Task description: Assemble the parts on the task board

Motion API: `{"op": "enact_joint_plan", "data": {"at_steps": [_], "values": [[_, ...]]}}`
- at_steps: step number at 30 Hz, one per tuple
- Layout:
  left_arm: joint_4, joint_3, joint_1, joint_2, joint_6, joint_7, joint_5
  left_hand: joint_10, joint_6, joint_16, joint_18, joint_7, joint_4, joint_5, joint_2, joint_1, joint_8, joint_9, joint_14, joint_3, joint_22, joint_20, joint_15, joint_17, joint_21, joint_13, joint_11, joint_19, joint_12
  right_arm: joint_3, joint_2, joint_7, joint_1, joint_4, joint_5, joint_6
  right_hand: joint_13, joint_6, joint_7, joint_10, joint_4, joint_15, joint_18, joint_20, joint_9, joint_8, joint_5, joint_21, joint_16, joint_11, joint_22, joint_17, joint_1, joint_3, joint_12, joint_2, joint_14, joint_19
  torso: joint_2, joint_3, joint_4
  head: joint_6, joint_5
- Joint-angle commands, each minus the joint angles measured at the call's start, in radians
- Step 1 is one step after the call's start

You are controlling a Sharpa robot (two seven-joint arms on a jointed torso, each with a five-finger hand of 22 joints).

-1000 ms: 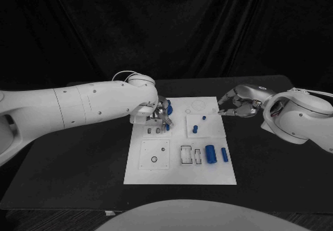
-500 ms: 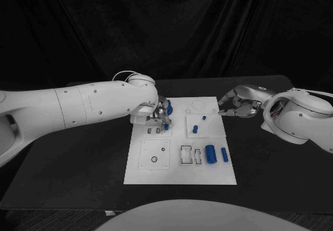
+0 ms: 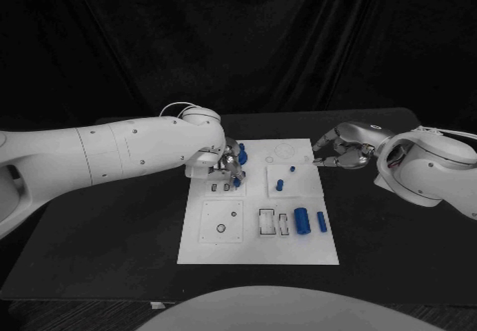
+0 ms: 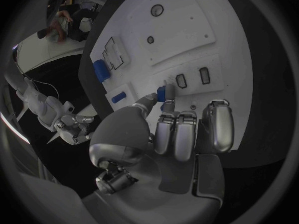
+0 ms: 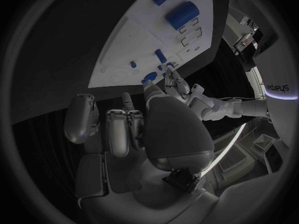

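Table (image 3: 109, 227), black, carries the white task board (image 3: 258, 248) at its middle. Left hand (image 3: 227, 164) sits over the board's far left part, thumb and a finger pinching a small blue part (image 4: 161, 93) just right of two small slots; compared with a second ago the hand has barely shifted, the part now slightly further left. Right hand (image 3: 338, 153) hovers off the board's far right edge as before, fingers curled in, empty. Two larger blue cylinders (image 3: 310, 221) lie near the board's right side, unmoved.
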Motion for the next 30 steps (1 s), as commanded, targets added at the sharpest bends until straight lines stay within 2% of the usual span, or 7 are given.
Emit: {"op": "enact_joint_plan", "data": {"at_steps": [1,4,7,8,22,30], "values": [[0.006,0.000,-0.004,-0.007,-0.010,0.011,0.002,0.104,0.009,0.003,0.008,-0.003,-0.018,0.005,-0.005,-0.026,-0.011,0.015,0.108,0.058,0.025,-0.004,-0.005,0.263,-0.006,0.263,-0.007,0.002,0.003,0.001,-0.003,-0.016,-0.003,0.002,-0.002,0.010,0.169,0.010,0.000,0.042,-0.008,0.007,0.020,-0.001,-0.002,-0.005,0.002,-0.004,-0.006,0.009,0.164,0.197,0.012,0.001,-0.006,0.003,0.085,-0.006,0.000,0.0001,0.0003,0.000,-0.001],[0.011,0.000,-0.004,-0.018,-0.023,0.011,0.002,0.104,0.011,0.003,0.008,-0.002,-0.030,0.008,-0.018,-0.044,-0.015,0.025,0.108,0.095,0.027,-0.004,-0.006,0.263,-0.008,0.263,-0.007,0.003,0.003,0.001,-0.005,-0.018,-0.003,0.004,-0.002,0.012,0.169,0.010,0.000,0.042,-0.008,0.007,0.020,-0.001,-0.002,-0.005,0.002,-0.004,-0.006,0.009,0.164,0.197,0.012,0.001,-0.006,0.003,0.085,-0.006,0.000,-0.0002,0.0008,0.000,-0.001],[0.016,0.000,-0.004,-0.026,-0.033,0.010,0.002,0.104,0.011,0.003,0.008,-0.002,-0.030,0.008,-0.018,-0.044,-0.015,0.025,0.108,0.095,0.027,-0.004,-0.006,0.263,-0.008,0.263,-0.007,0.003,0.003,0.001,-0.007,-0.019,-0.003,0.005,-0.002,0.013,0.169,0.010,0.000,0.042,-0.008,0.007,0.020,-0.001,-0.002,-0.005,0.002,-0.004,-0.006,0.009,0.164,0.197,0.012,0.001,-0.006,0.003,0.085,-0.006,0.000,-0.0001,0.0007,0.000,-0.001],[0.017,0.000,-0.004,-0.029,-0.036,0.011,0.002,0.104,0.012,0.003,0.008,-0.001,-0.037,0.010,-0.027,-0.061,-0.017,0.034,0.108,0.126,0.028,-0.003,-0.006,0.263,-0.010,0.263,-0.007,0.004,0.003,0.001,-0.007,-0.019,-0.003,0.005,-0.002,0.013,0.169,0.011,0.000,0.042,-0.008,0.007,0.020,-0.001,-0.002,-0.005,0.002,-0.005,-0.007,0.009,0.164,0.196,0.013,0.001,-0.007,0.003,0.084,-0.006,0.000,0.0000,0.0007,0.000,-0.002],[0.041,0.000,-0.004,-0.059,-0.064,0.005,0.002,0.104,0.011,0.003,0.008,0.000,-0.045,0.018,-0.032,-0.078,-0.023,0.045,0.108,0.162,0.030,-0.003,-0.006,0.263,-0.012,0.263,-0.006,0.005,0.003,0.001,-0.010,-0.024,-0.003,0.007,-0.002,0.018,0.166,0.011,0.000,0.040,-0.010,0.007,0.021,-0.001,-0.002,-0.005,0.003,-0.011,-0.010,0.009,0.163,0.193,0.016,0.002,-0.009,0.004,0.083,-0.008,0.000,0.0001,0.0012,0.000,-0.001],[0.062,-0.001,-0.004,-0.085,-0.086,-0.025,0.002,0.104,0.017,0.003,0.007,0.000,-0.046,0.030,-0.037,-0.098,-0.024,0.055,0.108,0.186,0.036,-0.004,-0.007,0.263,-0.010,0.263,-0.007,0.011,0.003,0.001,-0.008,-0.027,-0.003,0.007,-0.002,0.022,0.161,0.012,0.000,0.037,-0.011,0.008,0.023,-0.001,-0.003,-0.005,0.004,-0.017,-0.014,0.009,0.161,0.189,0.018,0.003,-0.013,0.005,0.082,-0.011,0.000,-0.0004,0.0011,0.000,0.004]]}}
